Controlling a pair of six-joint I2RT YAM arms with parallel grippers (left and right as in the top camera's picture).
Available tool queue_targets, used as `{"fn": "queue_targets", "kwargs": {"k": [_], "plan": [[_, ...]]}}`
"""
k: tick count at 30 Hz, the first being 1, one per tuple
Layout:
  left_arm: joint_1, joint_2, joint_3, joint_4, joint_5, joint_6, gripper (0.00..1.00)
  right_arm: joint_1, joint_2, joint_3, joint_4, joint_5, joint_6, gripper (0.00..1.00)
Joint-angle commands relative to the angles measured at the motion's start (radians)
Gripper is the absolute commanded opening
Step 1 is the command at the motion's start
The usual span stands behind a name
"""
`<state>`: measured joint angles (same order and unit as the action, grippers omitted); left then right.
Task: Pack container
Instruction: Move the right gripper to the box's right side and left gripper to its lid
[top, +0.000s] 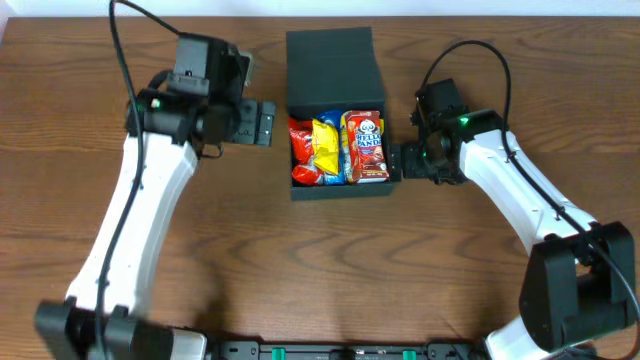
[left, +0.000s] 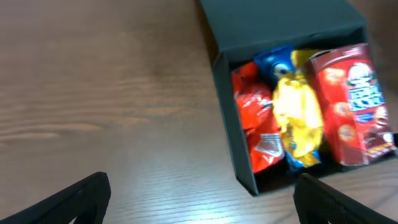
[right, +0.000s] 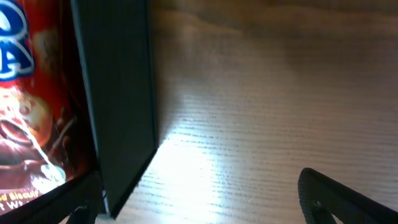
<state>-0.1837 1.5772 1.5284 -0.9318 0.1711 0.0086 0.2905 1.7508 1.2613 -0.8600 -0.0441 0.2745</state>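
Note:
The dark teal container (top: 340, 190) sits mid-table with its flap lid (top: 330, 65) open toward the back. Inside lie a red packet (top: 303, 150), a yellow packet (top: 328, 148) and a red panda-snack box (top: 366, 145). My left gripper (top: 264, 124) is open and empty just left of the container, apart from it. In the left wrist view (left: 199, 211) the container's left wall (left: 233, 130) lies ahead. My right gripper (top: 397, 160) is open at the container's right wall; in the right wrist view (right: 205, 205) that wall (right: 118, 93) stands between the fingers.
Brown wooden table (top: 320, 280) all around. Both arm bases stand at the front edge. A black cable (top: 470, 50) loops above the right arm.

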Motion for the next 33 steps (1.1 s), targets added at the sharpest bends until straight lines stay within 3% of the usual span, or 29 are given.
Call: {"fn": "queue_targets", "kwargs": {"k": [1, 12, 17, 20, 25, 33], "plan": [[0.043, 0.079, 0.018, 0.001, 0.121, 0.014, 0.95, 0.006, 0.011, 0.018, 0.021, 0.017, 0.016, 0.99], [0.048, 0.133, 0.018, 0.057, 0.14, 0.022, 0.95, 0.007, 0.042, 0.018, 0.114, 0.01, 0.016, 0.99], [0.069, 0.145, 0.018, 0.164, 0.149, 0.018, 0.95, 0.037, 0.093, 0.018, 0.112, 0.01, 0.017, 0.99], [0.114, 0.167, 0.019, 0.245, 0.272, 0.008, 0.95, 0.053, 0.093, 0.018, 0.113, 0.01, 0.017, 0.99], [0.241, 0.256, 0.048, 0.394, 0.537, -0.131, 0.95, 0.065, 0.093, 0.018, 0.112, 0.011, 0.017, 0.99], [0.252, 0.518, 0.38, 0.407, 0.738, -0.271, 0.95, 0.064, 0.093, 0.018, 0.107, 0.034, 0.017, 0.99]]}}
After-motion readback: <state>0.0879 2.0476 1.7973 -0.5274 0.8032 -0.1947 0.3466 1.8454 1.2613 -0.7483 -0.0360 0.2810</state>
